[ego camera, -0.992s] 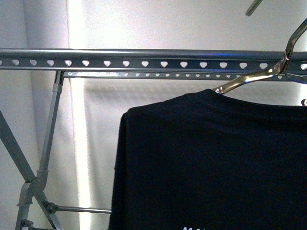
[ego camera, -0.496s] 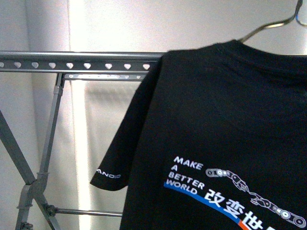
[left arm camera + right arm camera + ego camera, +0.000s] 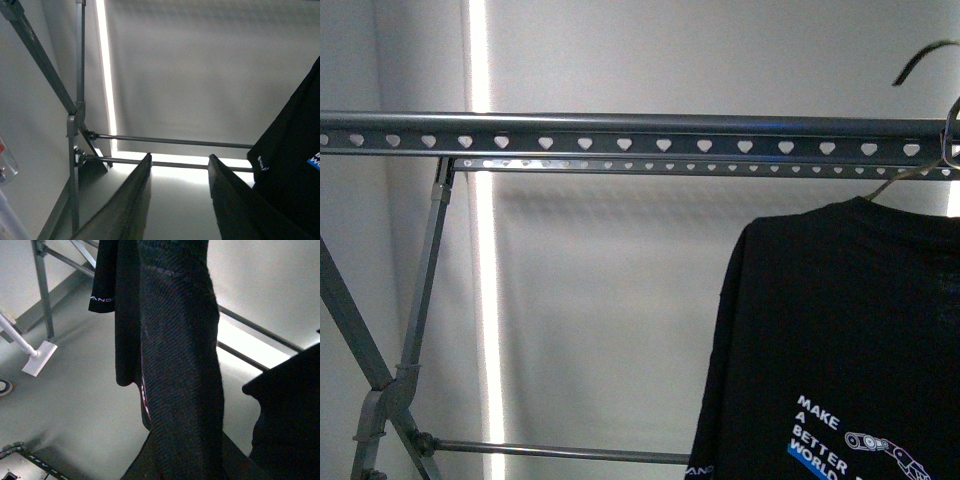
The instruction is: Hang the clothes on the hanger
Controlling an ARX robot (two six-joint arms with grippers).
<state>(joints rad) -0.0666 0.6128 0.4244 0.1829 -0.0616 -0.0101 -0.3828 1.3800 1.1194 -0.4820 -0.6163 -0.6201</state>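
The clothes point(image 3: 830, 330), a black T-shirt with white "MAKE A BETTER WORLD" lettering, hang at the right of the front view on a thin silver wire coat hanger point(image 3: 920, 170). Its hook point(image 3: 923, 62) rises above the hanger point(image 3: 620, 135), the dark grey rail with heart-shaped holes. In the right wrist view the shirt fabric point(image 3: 180, 355) fills the jaws; my right gripper point(image 3: 182, 460) is shut on it. My left gripper point(image 3: 179, 165) is open and empty, with the shirt's sleeve point(image 3: 287, 155) beside one finger. Neither gripper shows in the front view.
The rack's crossed grey legs point(image 3: 380, 370) stand at the left, with a low crossbar point(image 3: 560, 452) running right from them. A second holed rail point(image 3: 700, 165) runs just behind the first. A white wall lies behind. A white floor tool point(image 3: 37, 357) lies below.
The shirt rose and swung left across the rail half a second ago, then dropped and moved right. It now hangs lower at the right, with the whole rail visible.
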